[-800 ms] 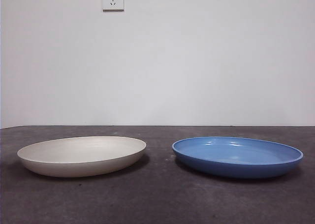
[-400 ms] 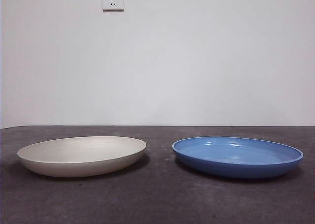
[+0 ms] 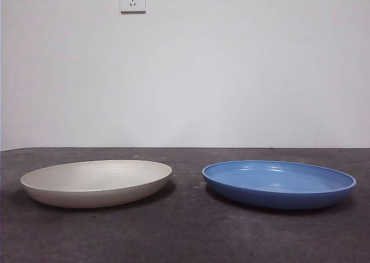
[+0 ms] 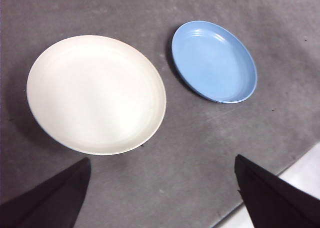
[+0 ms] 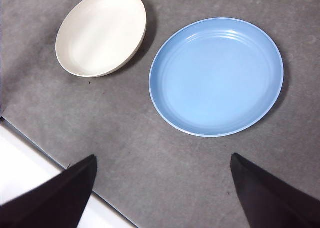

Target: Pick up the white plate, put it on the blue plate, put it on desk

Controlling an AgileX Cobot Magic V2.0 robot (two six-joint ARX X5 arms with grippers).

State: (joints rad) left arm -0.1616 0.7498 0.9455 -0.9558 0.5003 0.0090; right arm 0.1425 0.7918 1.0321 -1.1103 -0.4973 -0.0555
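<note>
The desk (image 3: 185, 234) carries the blue plate (image 3: 278, 184), and the white plate (image 3: 96, 182) sits near it, apart and ungrasped. The left hand (image 4: 160, 188) hangs high over the white plate, spread wide and empty; best descend on the rim, pinching its edge squarely. The right hand (image 5: 162, 188) waits over the blue plate, equally wide and empty.
</note>
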